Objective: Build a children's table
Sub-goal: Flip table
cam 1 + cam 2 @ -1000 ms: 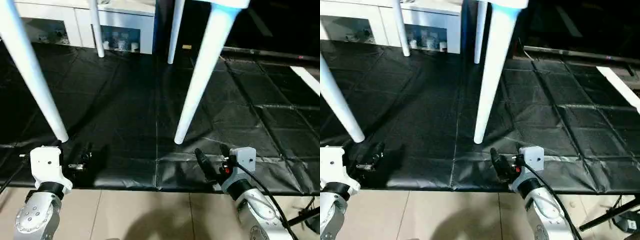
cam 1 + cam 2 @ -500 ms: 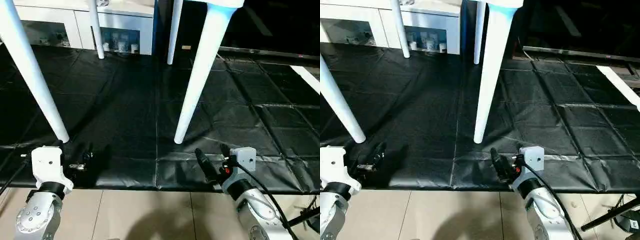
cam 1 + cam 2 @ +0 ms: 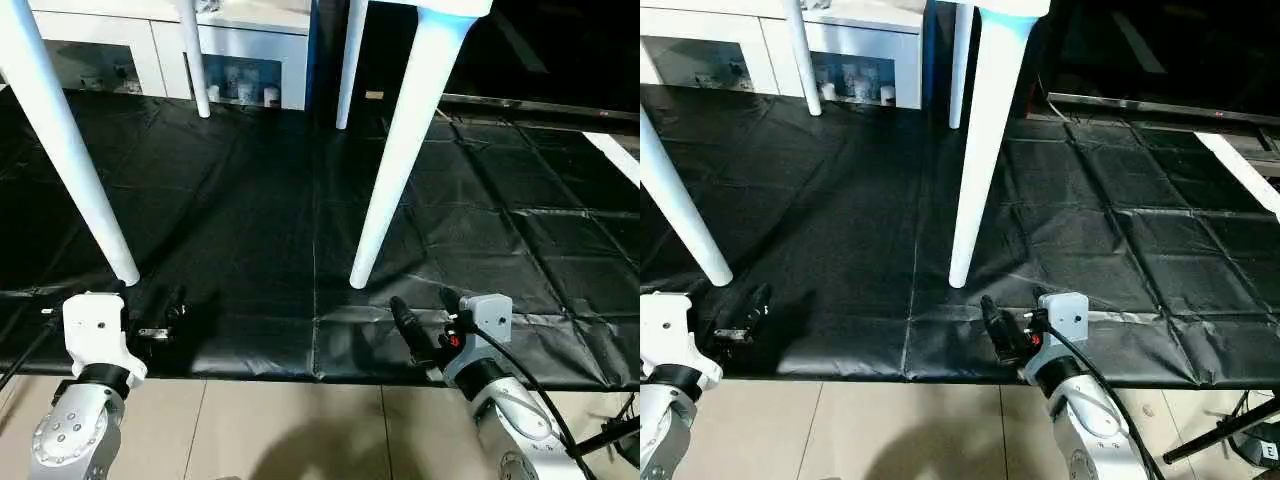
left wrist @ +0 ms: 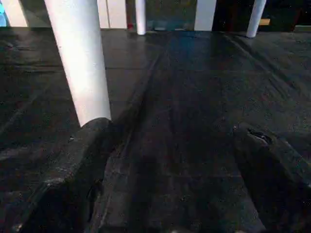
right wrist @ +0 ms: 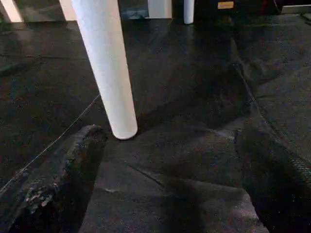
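The children's table stands upright on its four white legs on a black sheet that covers the floor. Four legs can be counted in the head views: the near left leg, the near right leg, the far left leg and the far right leg. The feet of all four rest on the sheet. Of the table top, one corner is visible at the upper edge of the picture; the rest is cut off, and the upper ends of the legs except the near right one are cut off too.

There are two grippers, both low at the near edge of the sheet. The left gripper is just beside the foot of the near left leg, and its fingers are spread wide with nothing between them. The right gripper is near the foot of the near right leg, also spread wide and empty. Neither gripper touches a leg.

Behind the table stands one white cabinet with glass doors. Small things stand behind the glass, but they are too small to identify. At the right edge, one white strip lies on the sheet, partly cut off. Beige floor tiles show in front of the sheet.
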